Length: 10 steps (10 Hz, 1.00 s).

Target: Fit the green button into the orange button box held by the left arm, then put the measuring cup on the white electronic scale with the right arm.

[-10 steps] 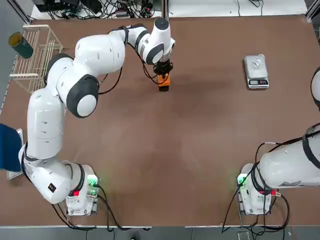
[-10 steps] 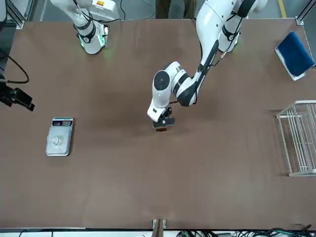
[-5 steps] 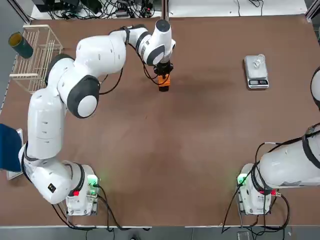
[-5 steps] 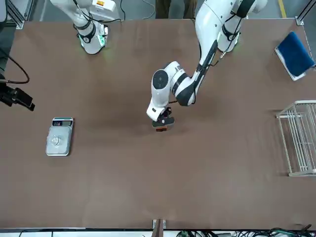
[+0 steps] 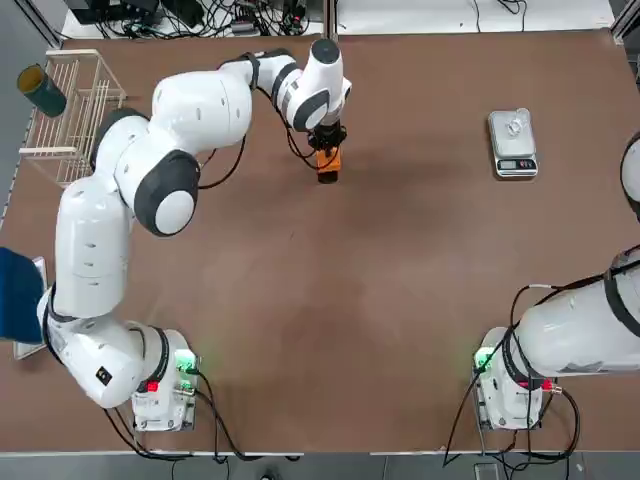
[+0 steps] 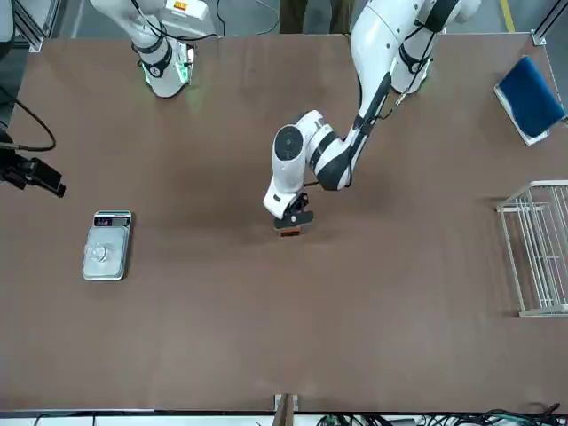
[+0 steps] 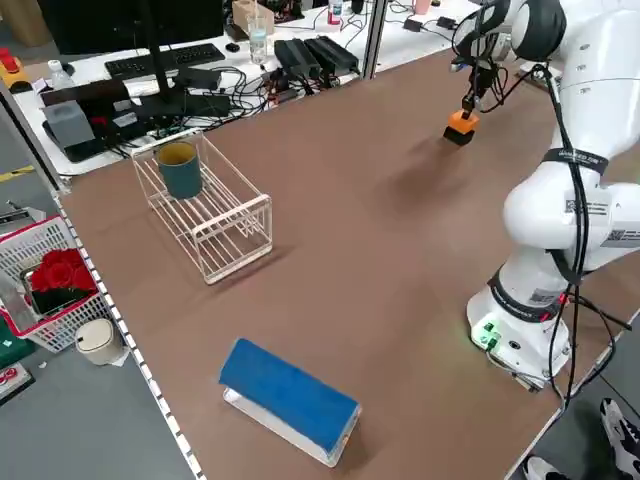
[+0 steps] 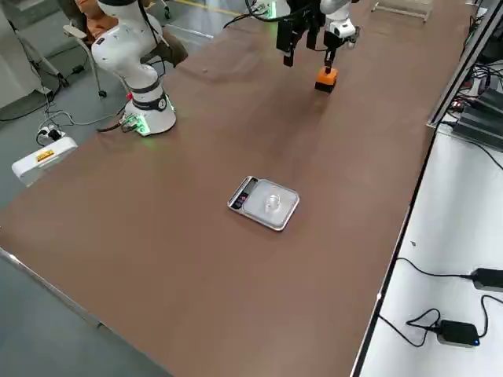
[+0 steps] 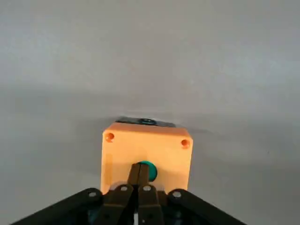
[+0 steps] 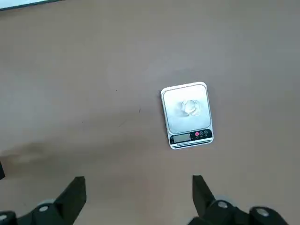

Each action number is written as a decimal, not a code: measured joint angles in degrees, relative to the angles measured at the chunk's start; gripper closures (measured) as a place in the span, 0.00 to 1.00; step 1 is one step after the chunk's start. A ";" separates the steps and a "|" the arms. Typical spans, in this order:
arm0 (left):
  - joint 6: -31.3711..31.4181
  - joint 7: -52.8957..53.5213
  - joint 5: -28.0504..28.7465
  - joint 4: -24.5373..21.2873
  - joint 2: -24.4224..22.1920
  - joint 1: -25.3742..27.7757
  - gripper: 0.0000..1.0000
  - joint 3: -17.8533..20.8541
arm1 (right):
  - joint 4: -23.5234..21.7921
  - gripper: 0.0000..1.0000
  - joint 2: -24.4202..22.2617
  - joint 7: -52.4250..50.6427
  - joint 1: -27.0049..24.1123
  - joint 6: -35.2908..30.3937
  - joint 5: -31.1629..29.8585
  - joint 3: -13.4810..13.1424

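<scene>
left gripper point(image 9: 139, 185) pinched shut on green button point(image 9: 147, 169) atop orange button box point(image 9: 146, 152), centre frame | right gripper point(image 10: 139, 190) wide, empty | we judge the box rigid, light; hold its flat sides

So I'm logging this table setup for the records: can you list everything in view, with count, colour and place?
button box: one, orange, on the table's far middle, under the left pincer.
green button: one, in the box's top face.
electronic scale: one, white and silver, far right; a clear item sits on its pan.
wire rack: one, white, far left edge.
cup: one, dark teal, on the rack.
blue block: one, near left edge.
left pincer: shut on the green button.
right pincer: open, raised, facing the scale.
</scene>
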 joint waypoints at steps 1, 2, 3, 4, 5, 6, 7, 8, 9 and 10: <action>0.12 -0.01 0.00 0.02 0.00 0.04 0.99 0.00 | 0.00 0.00 0.01 0.01 -0.07 -0.01 0.00 -0.08; 0.18 -0.01 0.00 0.09 0.00 0.07 0.99 0.01 | 0.00 0.00 0.04 0.01 -0.14 -0.03 0.00 -0.15; 0.18 -0.01 0.00 0.24 0.01 0.10 0.99 0.01 | 0.00 0.00 0.06 0.01 -0.14 -0.03 0.00 -0.16; 0.18 -0.01 0.00 0.56 0.01 0.16 0.99 0.04 | 0.00 0.00 0.06 0.01 -0.13 -0.03 0.00 -0.15; 0.18 -0.01 0.00 0.63 0.01 0.25 0.99 0.11 | 0.00 0.00 0.06 0.01 -0.13 -0.03 0.00 -0.15; 0.18 -0.01 0.00 0.64 0.01 0.32 0.99 0.12 | 0.00 0.00 0.06 0.01 -0.13 -0.03 0.00 -0.15; 0.18 -0.01 0.00 0.64 0.01 0.35 0.99 0.12 | 0.00 0.00 0.06 0.01 -0.13 -0.03 0.00 -0.15; 0.18 -0.01 0.00 0.68 0.02 0.36 0.99 0.12 | 0.00 0.00 0.06 0.02 -0.13 -0.03 0.00 -0.15; 0.17 -0.01 0.00 0.72 0.02 0.37 0.99 0.13 | 0.00 0.00 0.06 0.02 -0.12 -0.03 0.00 -0.14; 0.17 -0.01 0.00 0.74 0.02 0.40 0.99 0.15 | 0.00 0.00 0.06 0.02 -0.09 -0.03 0.00 -0.11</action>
